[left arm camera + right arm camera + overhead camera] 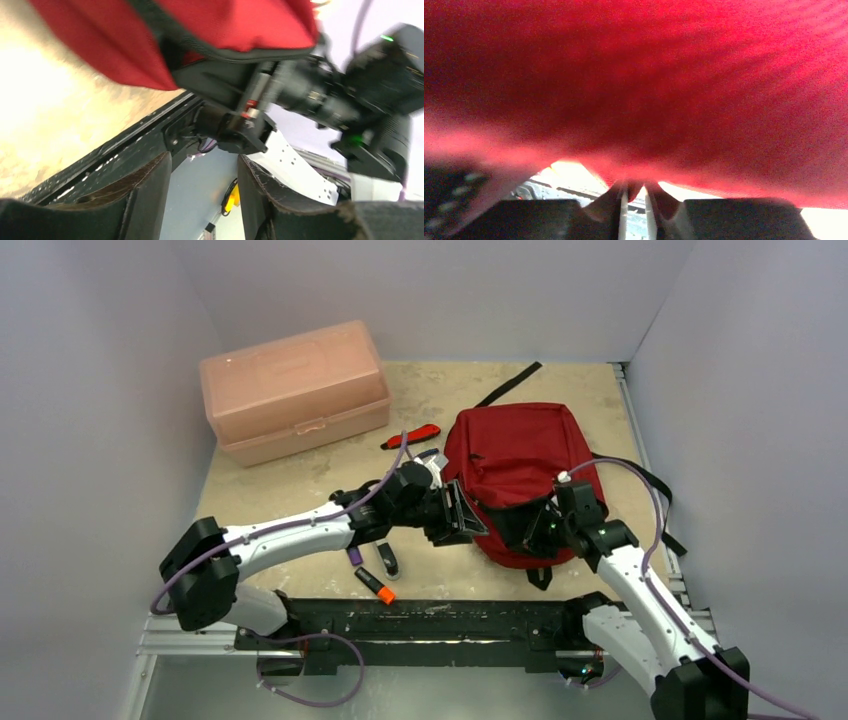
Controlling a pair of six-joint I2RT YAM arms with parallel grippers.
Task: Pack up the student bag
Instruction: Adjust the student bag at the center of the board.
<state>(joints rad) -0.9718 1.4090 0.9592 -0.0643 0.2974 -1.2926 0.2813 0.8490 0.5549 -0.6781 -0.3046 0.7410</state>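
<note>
Top external view, starting at the near edge: a black rail (440, 620) carries both arm bases. Just beyond it, a marker with an orange cap (375, 585), a small black object (388, 560) and a purple object (353, 555) lie close together on the tan table (300, 480), beside the left arm.

At mid-table the left gripper (462, 512) reaches rightward to the near left edge of the student bag (515, 455). In its wrist camera its fingers (145, 200) stand partly open with nothing between them. The bag's red fabric hangs above, and the right arm (320, 100) blocks the space beyond.

The right gripper (540, 523) meets the bag's near right edge. In its wrist camera the fingers sit nearly closed, pinching red fabric, which fills the view.

Farther back, a red-handled tool (412, 436) lies left of the bag. A pale pink lidded box (295, 390) stands at the far left. A black strap (510, 383) trails behind the bag.
</note>
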